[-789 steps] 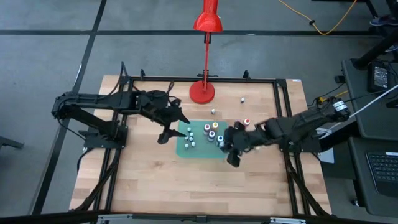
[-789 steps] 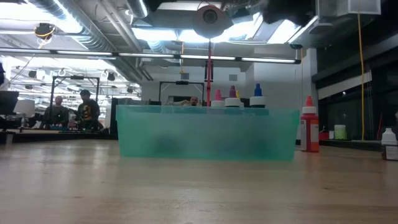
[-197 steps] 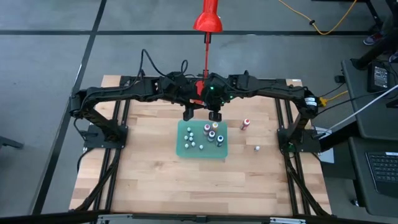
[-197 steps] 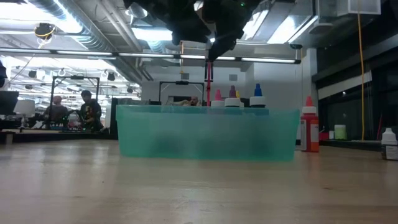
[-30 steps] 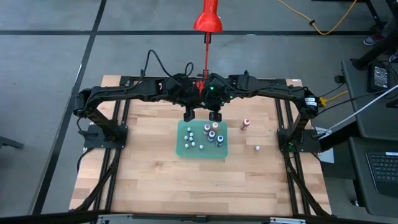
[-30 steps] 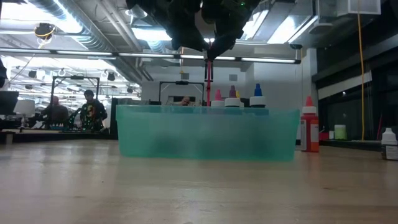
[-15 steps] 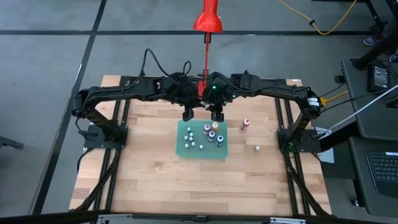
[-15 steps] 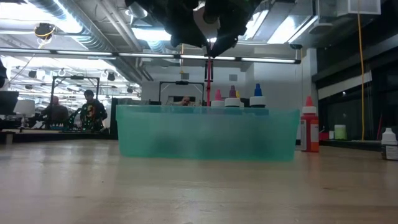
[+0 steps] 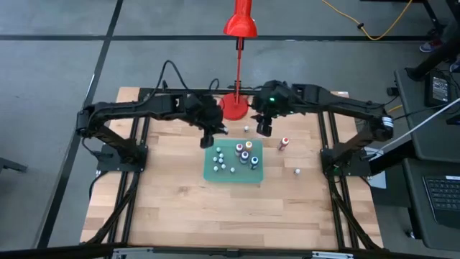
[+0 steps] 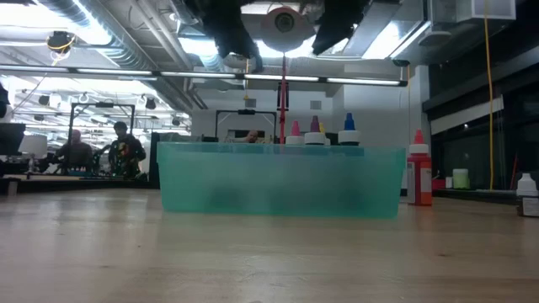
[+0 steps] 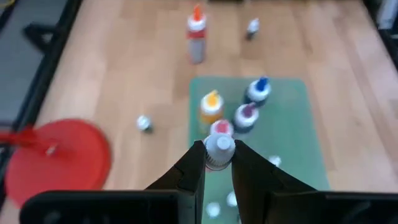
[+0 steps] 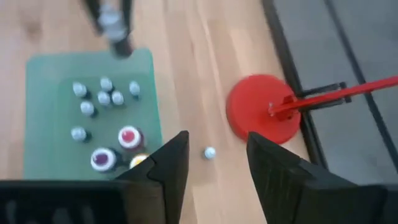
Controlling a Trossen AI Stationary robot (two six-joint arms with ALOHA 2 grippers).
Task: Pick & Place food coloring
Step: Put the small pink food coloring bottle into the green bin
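A green tray (image 9: 233,171) sits mid-table with several small food coloring bottles (image 9: 244,152) standing in it; the left wrist view shows orange (image 11: 211,102), blue (image 11: 257,91) and purple (image 11: 247,114) caps. My left gripper (image 9: 215,138) hangs over the tray's far left corner, shut on a white-capped bottle (image 11: 219,149). My right gripper (image 9: 264,129) hovers open (image 12: 214,163) beyond the tray's far right corner, above bare wood, with nothing between its fingers. A red-capped bottle (image 9: 284,144) and two tiny bottles (image 9: 297,171) (image 9: 246,129) stand on the table outside the tray. My left gripper pinches the little bottle between its two fingertips (image 11: 199,157) just under the white cap (image 11: 219,145). The fingers come from above, pointing down. The bottle is lifted clear above the tray, its dark body (image 12: 122,46) hanging below the fingers.
The red lamp's round base (image 9: 233,106) stands just beyond both grippers at the far edge, its pole rising between them. A black frame rail (image 9: 327,129) runs along the table's sides. Bare wood lies near the front edge (image 9: 230,216).
The two grippers, close together above the tray's far edge a second ago, have drawn apart. My right gripper has swung toward the table's right and far edge. My left gripper has shifted slightly left and nearer, keeping the bottle.
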